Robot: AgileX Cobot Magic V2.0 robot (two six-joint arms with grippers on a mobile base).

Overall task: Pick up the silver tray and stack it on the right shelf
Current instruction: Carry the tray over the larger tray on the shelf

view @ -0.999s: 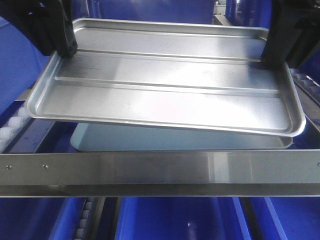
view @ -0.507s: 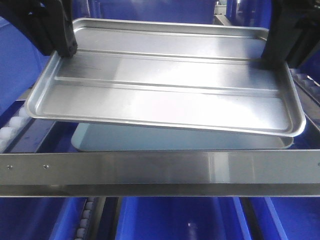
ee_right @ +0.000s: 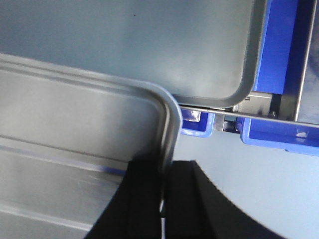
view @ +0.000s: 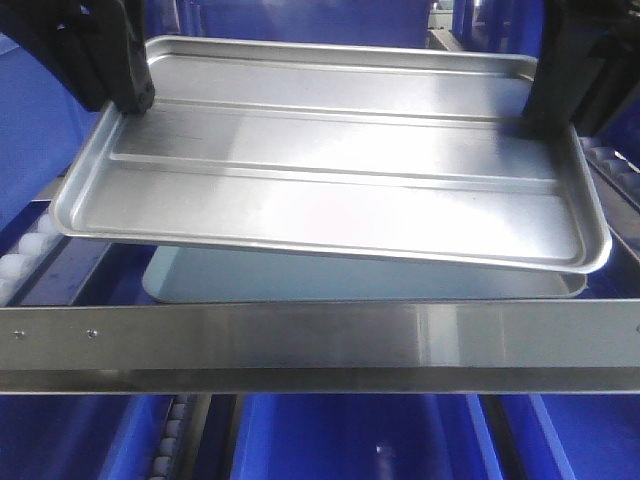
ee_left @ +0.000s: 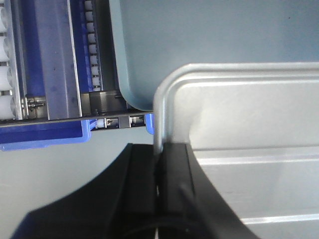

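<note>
Exterior front-facing view: the silver tray (view: 330, 190) hangs over the right shelf (view: 320, 340), behind the broad front crossbar, carried by its two short ends. Its near long edge sits lower than its far one. Compared with half a second and a full second ago, nothing visibly differs; tray, arms and shelf all keep the same places.

The left gripper (view: 128, 98) pinches the tray's left rim near the far corner, and the right gripper (view: 545, 112) grips the right rim opposite. Both wrist views confirm this. The left gripper (ee_left: 159, 154) is closed narrowly with the raised rim between its black fingers, and the right gripper (ee_right: 163, 172) is clamped on the rim the same way.

A second, pale tray (view: 350, 282) lies on the shelf beyond the held tray. White rollers (view: 25, 250) line the left rail, and blue bins (view: 350, 440) sit below the crossbar.
</note>
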